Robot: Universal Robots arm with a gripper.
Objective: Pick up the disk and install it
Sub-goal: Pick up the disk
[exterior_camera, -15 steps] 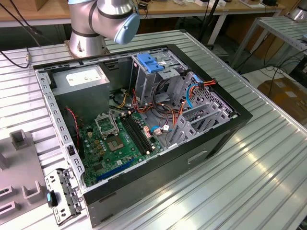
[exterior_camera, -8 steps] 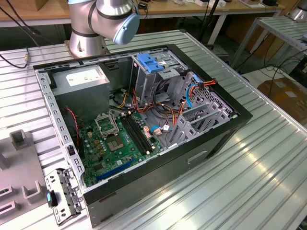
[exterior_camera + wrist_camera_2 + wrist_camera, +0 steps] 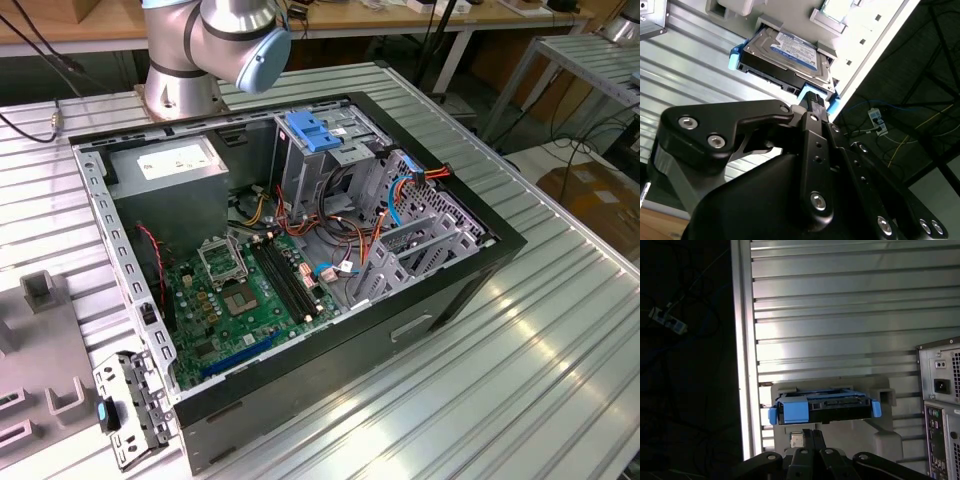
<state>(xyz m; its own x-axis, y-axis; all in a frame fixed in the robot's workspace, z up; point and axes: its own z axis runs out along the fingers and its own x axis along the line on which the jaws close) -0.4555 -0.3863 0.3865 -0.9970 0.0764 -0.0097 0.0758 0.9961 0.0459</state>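
The disk (image 3: 786,54) is a silver-grey drive with a white and blue label and a blue plastic edge frame. It lies flat in a grey holder (image 3: 850,30) on the ribbed metal table, close to the table's edge. In the first wrist view the disk (image 3: 826,409) shows edge-on, with blue frame ends at both sides. My gripper (image 3: 812,100) hangs just short of the disk's near edge and holds nothing; in the first wrist view the gripper (image 3: 810,439) sits right in front of the disk. The open computer case (image 3: 480,250) lies on the table in the exterior view.
Inside the case are a green motherboard (image 3: 250,290), a grey power-supply box (image 3: 170,165), loose cables and a drive cage under a blue latch plate (image 3: 315,132). The arm's base (image 3: 185,80) stands behind the case. The table edge (image 3: 742,365) drops to a dark floor beside the holder.
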